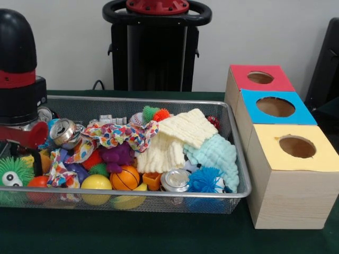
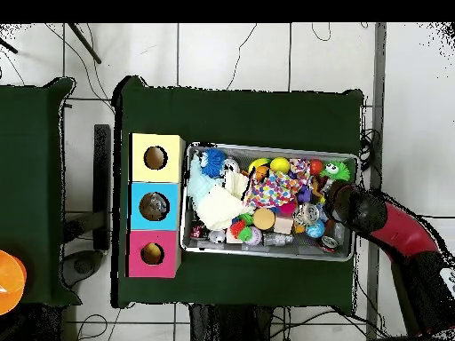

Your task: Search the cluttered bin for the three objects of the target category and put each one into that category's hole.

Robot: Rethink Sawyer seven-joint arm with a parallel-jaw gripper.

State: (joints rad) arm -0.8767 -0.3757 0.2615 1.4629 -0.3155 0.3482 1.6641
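A wire mesh bin [image 1: 137, 100] [image 2: 267, 148] is packed with toys, cloths and cans. A crushed can [image 1: 65, 131] lies at its left end, and another can [image 1: 175, 180] stands near the front wall. My gripper [image 1: 22, 135] is low over the bin's left end, right beside the crushed can; the arm's black wrist [image 2: 354, 205] hides it from above. Beside the bin stand a red-topped box [image 1: 259, 78] [image 2: 152, 254], a blue-topped box [image 1: 275, 107] [image 2: 155, 206] and a yellow-topped box [image 1: 296, 146] [image 2: 155, 158], each with a round hole. Something greyish shows in the blue box's hole from above.
In the bin lie a cream cloth [image 1: 175, 140], a pale green cloth [image 1: 217, 156], a patterned cloth [image 1: 119, 133], a small basketball [image 1: 125, 178], a yellow ball [image 1: 96, 183], a blue spiky ball [image 1: 205, 181] and a green spiky ball [image 1: 15, 172]. An orange object [image 2: 7, 282] sits on the side table.
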